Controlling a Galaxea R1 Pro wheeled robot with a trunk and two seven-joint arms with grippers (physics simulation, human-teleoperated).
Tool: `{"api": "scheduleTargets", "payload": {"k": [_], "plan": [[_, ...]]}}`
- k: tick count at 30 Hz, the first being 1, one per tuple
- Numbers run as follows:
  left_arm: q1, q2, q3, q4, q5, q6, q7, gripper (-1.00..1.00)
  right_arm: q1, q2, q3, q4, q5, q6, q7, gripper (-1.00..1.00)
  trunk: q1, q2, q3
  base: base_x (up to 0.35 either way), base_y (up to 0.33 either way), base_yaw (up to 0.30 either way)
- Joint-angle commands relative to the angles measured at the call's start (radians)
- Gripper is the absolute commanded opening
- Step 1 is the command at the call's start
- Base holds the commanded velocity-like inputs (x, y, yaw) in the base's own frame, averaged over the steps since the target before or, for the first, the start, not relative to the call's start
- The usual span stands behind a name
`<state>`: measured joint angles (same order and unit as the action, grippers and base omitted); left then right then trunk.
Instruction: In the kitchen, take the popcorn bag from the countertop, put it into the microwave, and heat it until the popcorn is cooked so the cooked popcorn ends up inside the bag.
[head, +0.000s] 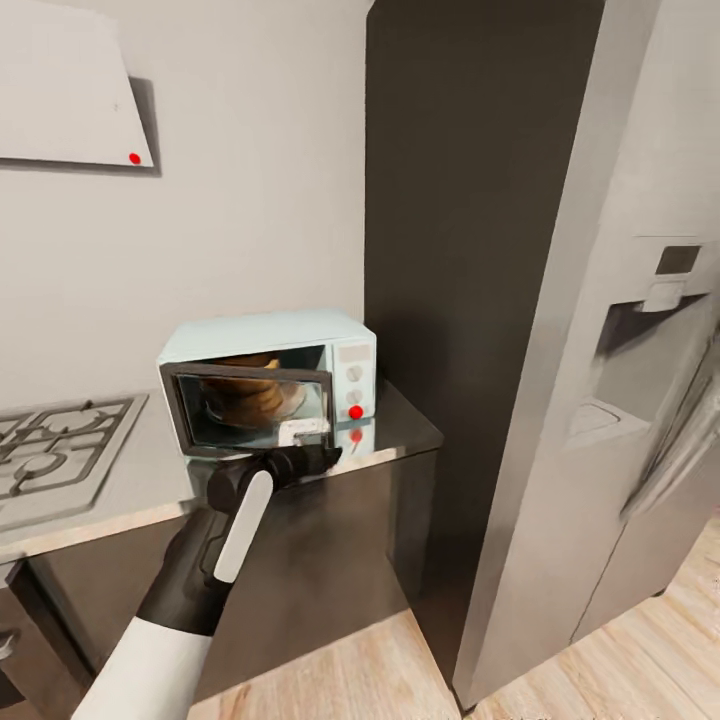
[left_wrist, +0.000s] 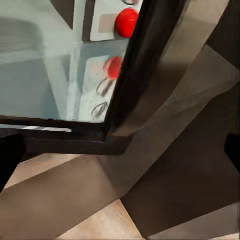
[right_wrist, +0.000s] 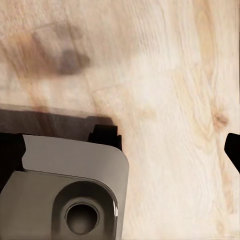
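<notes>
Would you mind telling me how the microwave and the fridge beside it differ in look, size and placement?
The microwave is a small pale mint-blue box; the fridge is a tall grey unit, far larger. The microwave sits on the countertop, while the fridge stands on the wood floor. The microwave has a dark glass door, knobs and a red dot; the fridge front carries a recessed dispenser. Both are boxy appliances.

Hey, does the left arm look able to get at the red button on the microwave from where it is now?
Probably yes. The left gripper is already at the microwave's front lower edge, with the red button just up and to its right. The door looks partly open, leaving the control panel uncovered.
</notes>
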<state>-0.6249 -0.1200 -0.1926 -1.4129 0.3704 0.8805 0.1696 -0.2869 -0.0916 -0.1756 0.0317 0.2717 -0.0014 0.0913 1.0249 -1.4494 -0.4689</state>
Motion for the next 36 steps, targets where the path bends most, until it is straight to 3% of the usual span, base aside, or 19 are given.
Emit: {"api": "scheduleTargets", "payload": {"k": [1,9,10,11,13,21,36], "plan": [[-0.001,-0.002,-0.001,-0.001,0.01,0.003,0.01,1.0,-0.001,0.0,-0.009,0.002,0.009,0.0,0.002,1.0,0.0,-0.001,-0.001,0.18,0.0,-0.251],[-0.001,-0.002,0.001,-0.021,0.009,0.002,0.02,1.0,-0.001,0.0,-0.008,0.002,0.009,0.004,0.002,1.0,0.0,-0.001,-0.001,0.279,0.0,-0.101],[-0.001,0.0,0.002,-0.021,0.009,0.002,0.041,1.0,-0.001,0.0,-0.008,0.002,0.009,0.004,0.002,1.0,0.0,-0.001,-0.001,0.094,0.0,-0.002],[-0.001,0.001,0.003,-0.022,0.01,0.002,0.122,1.0,-0.001,0.0,-0.009,0.002,0.009,0.004,0.002,1.0,0.0,-0.001,-0.001,0.025,0.0,-0.001],[-0.001,0.002,0.002,-0.034,0.012,0.005,0.151,1.0,-0.001,0.0,-0.009,0.002,0.009,0.004,0.002,1.0,0.0,-0.001,-0.001,0.01,0.0,0.0],[-0.001,-0.003,0.001,-0.041,0.013,0.002,0.164,1.0,-0.001,-0.002,-0.009,0.002,0.009,0.004,0.002,1.0,0.0,-0.001,-0.001,0.007,0.0,0.0],[-0.001,-0.003,0.0,-0.041,0.012,0.002,0.168,1.0,-0.001,-0.002,-0.008,0.002,0.009,0.006,0.002,1.0,0.0,-0.001,-0.001,0.194,0.0,0.0]]}}
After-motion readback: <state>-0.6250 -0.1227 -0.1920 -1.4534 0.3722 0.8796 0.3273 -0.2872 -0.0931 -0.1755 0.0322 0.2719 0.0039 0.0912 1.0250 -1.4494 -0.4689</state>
